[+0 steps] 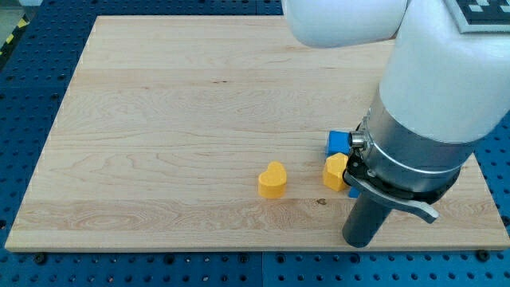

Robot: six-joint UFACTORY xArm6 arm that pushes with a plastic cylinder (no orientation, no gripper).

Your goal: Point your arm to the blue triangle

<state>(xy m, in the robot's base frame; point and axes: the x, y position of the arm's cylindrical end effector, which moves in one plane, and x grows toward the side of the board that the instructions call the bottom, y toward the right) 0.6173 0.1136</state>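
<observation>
My arm fills the view's right side, and its dark rod comes down near the board's bottom edge. My tip (360,241) rests on the wood just below where the blue triangle lay; the triangle is almost wholly hidden behind the arm, with only a blue sliver (351,192) showing. The blue cube (338,143) and the yellow hexagonal block (335,171) peek out at the arm's left edge, up and left of my tip. The yellow heart-shaped block (272,179) sits clear, further to the left.
The wooden board (159,119) lies on a blue perforated table (24,263). The green and red blocks at the right are hidden behind the arm. My tip is close to the board's bottom edge (239,252).
</observation>
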